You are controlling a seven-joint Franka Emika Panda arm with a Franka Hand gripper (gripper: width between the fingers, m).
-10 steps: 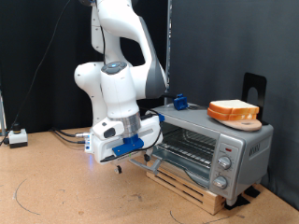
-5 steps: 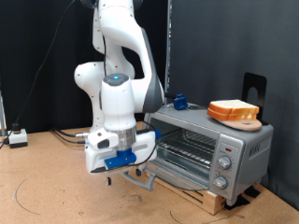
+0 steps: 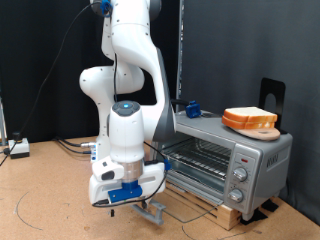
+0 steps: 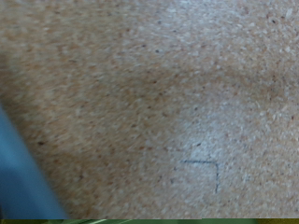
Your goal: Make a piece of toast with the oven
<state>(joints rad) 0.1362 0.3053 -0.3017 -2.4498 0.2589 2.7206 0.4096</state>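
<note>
The robot's hand hangs low over the brown tabletop, in front of the oven; its fingers are open. The oven door lies open. Two slices of bread rest on a wooden board atop the oven

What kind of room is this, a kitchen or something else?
Probably a robotics lab, not a kitchen: black curtains behind, a bare brown board tabletop, and the oven propped on a wooden pallet.
</note>
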